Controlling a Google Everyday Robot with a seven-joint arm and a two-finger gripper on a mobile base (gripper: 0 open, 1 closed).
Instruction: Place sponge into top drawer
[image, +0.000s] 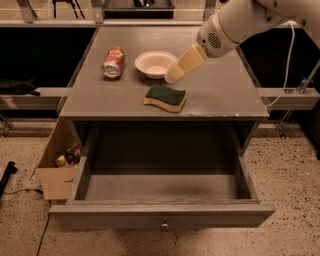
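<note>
Nearest us, the top drawer stands pulled open, nothing visible inside. Behind it, the sponge lies flat, green side up, near the front edge of the cabinet top. We judge it light, soft, springy and not fragile, so pinch it across the narrow middle. The gripper hovers just beyond the sponge, beside the bowl; spread or closed, we cannot tell. A can lies to the left of the bowl.

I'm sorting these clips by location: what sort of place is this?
Probably a robot test lab, not a home kitchen: a grey cabinet with its top drawer open stands on speckled floor, a cardboard box and loose cable beside it. The claw hangs over the cabinet top, near the sponge.
</note>
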